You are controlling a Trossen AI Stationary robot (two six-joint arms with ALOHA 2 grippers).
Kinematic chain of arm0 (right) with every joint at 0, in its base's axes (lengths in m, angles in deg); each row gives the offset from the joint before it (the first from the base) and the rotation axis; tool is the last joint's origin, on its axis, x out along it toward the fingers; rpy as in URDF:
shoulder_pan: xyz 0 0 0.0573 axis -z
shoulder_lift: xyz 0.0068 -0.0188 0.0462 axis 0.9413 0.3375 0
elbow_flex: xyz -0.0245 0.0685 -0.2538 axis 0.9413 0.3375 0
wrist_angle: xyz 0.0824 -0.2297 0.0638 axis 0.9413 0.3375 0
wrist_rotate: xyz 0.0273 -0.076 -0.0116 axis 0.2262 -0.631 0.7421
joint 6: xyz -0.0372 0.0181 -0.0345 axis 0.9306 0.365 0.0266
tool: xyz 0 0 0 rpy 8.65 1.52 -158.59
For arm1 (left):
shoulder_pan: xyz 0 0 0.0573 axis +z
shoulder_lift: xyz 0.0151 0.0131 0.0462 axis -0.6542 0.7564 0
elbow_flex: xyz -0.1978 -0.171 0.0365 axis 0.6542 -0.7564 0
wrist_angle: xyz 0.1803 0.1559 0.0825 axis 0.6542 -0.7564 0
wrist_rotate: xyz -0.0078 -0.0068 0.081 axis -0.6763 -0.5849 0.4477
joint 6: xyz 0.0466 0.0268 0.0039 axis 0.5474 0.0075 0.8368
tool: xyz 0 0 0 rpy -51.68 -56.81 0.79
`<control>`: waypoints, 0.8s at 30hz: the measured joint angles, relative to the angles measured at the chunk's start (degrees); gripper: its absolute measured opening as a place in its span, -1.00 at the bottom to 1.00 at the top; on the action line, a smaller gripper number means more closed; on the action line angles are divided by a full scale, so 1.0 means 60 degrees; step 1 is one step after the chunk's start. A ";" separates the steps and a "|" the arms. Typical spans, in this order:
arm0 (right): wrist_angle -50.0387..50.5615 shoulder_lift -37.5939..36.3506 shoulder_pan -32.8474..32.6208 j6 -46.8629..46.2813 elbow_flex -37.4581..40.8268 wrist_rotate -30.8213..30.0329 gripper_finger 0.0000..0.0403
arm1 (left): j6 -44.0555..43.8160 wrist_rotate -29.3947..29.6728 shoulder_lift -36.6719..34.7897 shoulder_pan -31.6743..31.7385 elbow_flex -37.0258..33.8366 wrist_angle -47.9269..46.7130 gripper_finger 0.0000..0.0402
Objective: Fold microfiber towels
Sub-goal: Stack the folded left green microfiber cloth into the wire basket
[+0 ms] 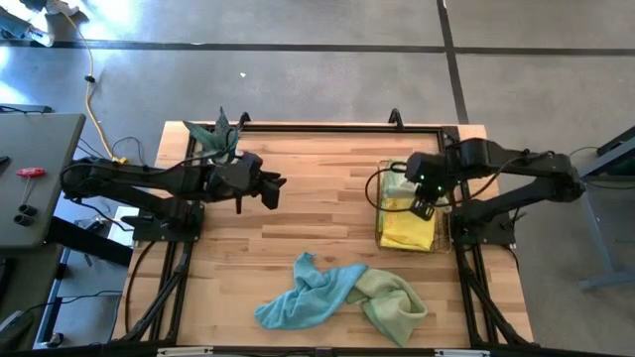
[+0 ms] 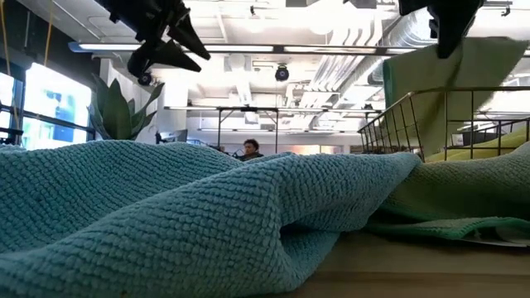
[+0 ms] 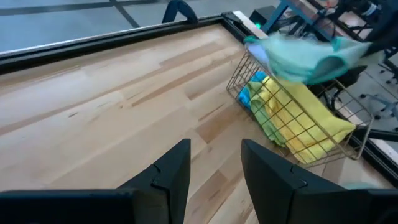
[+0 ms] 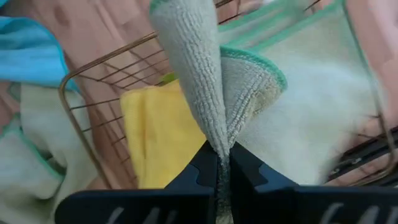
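Folding is judged barely begun. On the left, the left gripper [image 1: 270, 191] is held parted and empty above bare table [image 1: 298, 213]. Toward the front edge, a light blue towel [image 1: 303, 295] and a pale green towel [image 1: 392, 300] are left crumpled. On the right, another pale green towel [image 4: 249, 106] is pinched by the right gripper [image 4: 222, 163] above the wire basket [image 1: 382, 230], where a yellow towel [image 1: 409, 230] is left.

Two towels [image 1: 337, 296] lie at the table's [image 1: 298, 198] front, right of them the basket [image 1: 407, 218] holding another.
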 joint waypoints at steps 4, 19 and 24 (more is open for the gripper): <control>0.0022 0.0223 -0.0674 -0.0694 0.0013 0.0002 -1.00 | -0.0106 -0.0003 0.0362 -0.0151 0.0000 0.0015 -0.35; -0.3837 0.0581 -0.2146 -0.1596 0.3331 0.1445 -1.00 | -0.0268 -0.0240 0.1525 -0.0836 0.0004 0.1276 -0.35; -0.4255 0.0577 -0.2203 -0.1663 0.3769 0.1695 -0.94 | -0.0429 -0.0302 0.1525 -0.0832 0.0004 0.1270 -0.35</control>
